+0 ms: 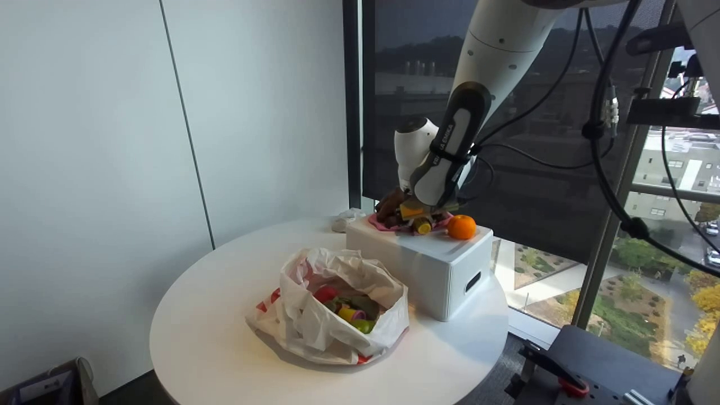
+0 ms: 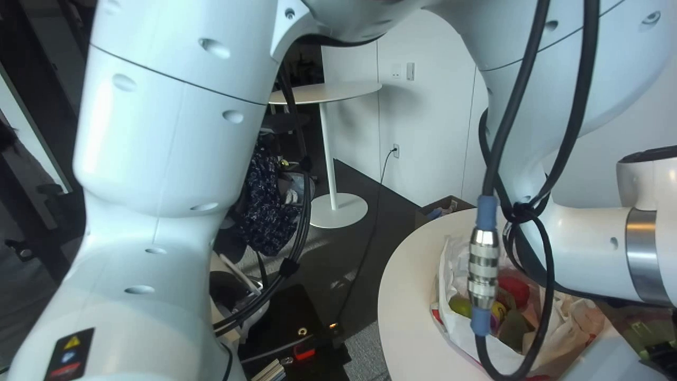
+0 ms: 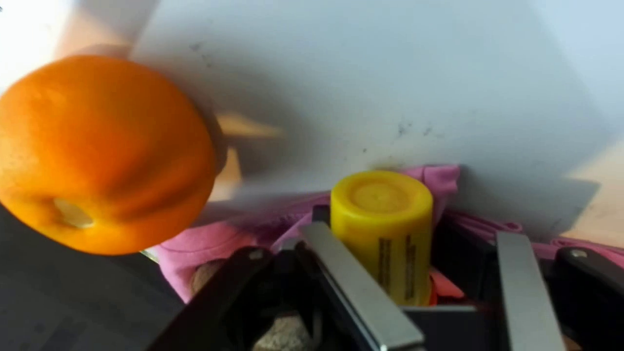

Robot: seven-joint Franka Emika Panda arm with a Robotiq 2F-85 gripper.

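Gripper (image 3: 411, 234) is down at the pink cloth (image 3: 209, 243), fingers apart with a yellow cylinder (image 3: 382, 234) between them. Pads sit right by its sides; can't tell if they squeeze or only straddle. Round white table (image 1: 197, 326) carries the setup, visible in both exterior views. White box (image 1: 405, 270) with a handle slot stands at its far right in an exterior view; probably there to raise the load. White plastic bag (image 1: 315, 332) is left and near of the box, mouth up, slack walls apparently propped by contents. Pink cloth lies on the box top under the cylinder; its folds likely stop things rolling. Orange (image 1: 461, 226) sits just right of the cloth, on the box. Cylinder appears laid over on its side, end face toward near, so the fingers straddle its width, not its length. Brown lump (image 3: 207, 273) pokes out of the cloth, too covered to identify.
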